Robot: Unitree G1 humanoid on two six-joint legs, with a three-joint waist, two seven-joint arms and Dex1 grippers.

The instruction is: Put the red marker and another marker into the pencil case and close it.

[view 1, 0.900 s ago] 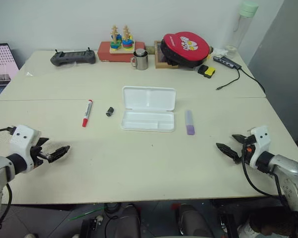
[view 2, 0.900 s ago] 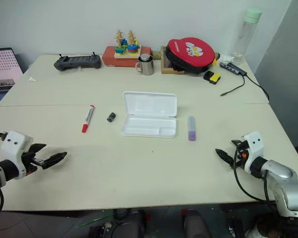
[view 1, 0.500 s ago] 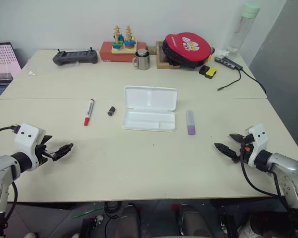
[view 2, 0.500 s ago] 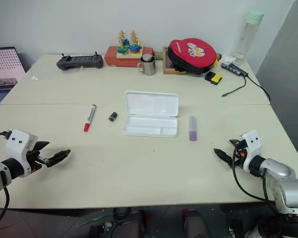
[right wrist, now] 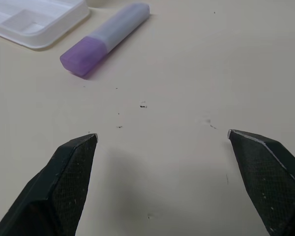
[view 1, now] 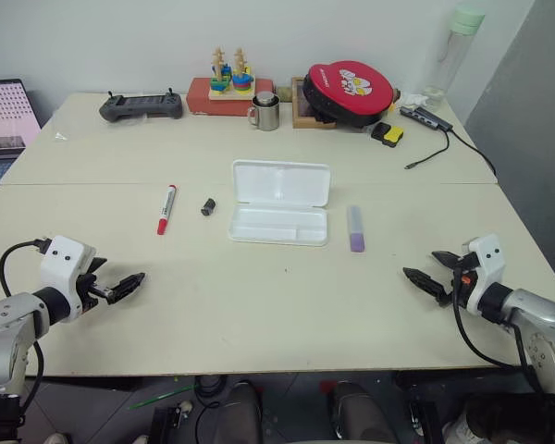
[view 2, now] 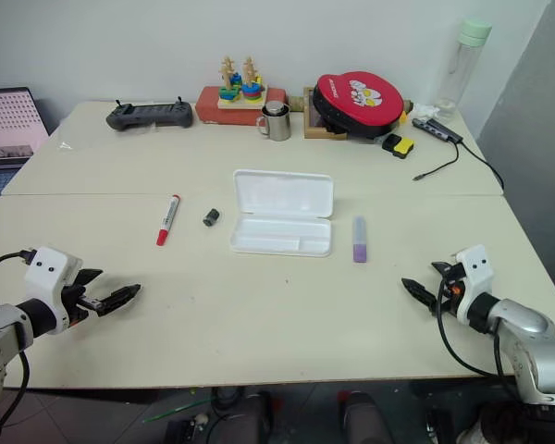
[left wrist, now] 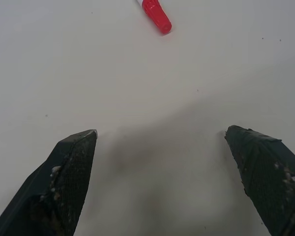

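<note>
Pre-grasp step: both hands, left hand (view 1: pixel 120 289) and right hand (view 1: pixel 425 280), gape empty; pencil case (view 1: pixel 278 202) lies open, red marker (view 1: pixel 166 209) to its left needs picking first.

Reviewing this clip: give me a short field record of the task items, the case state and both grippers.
pencil case: open, lid laid back, tray empty
red marker: on the table, left of the case
lavender marker: on the table, right of the case
small black cylinder: between red marker and case
left gripper: open, empty, over the left front part of the table
right gripper: open, empty
markers in case: none
</note>
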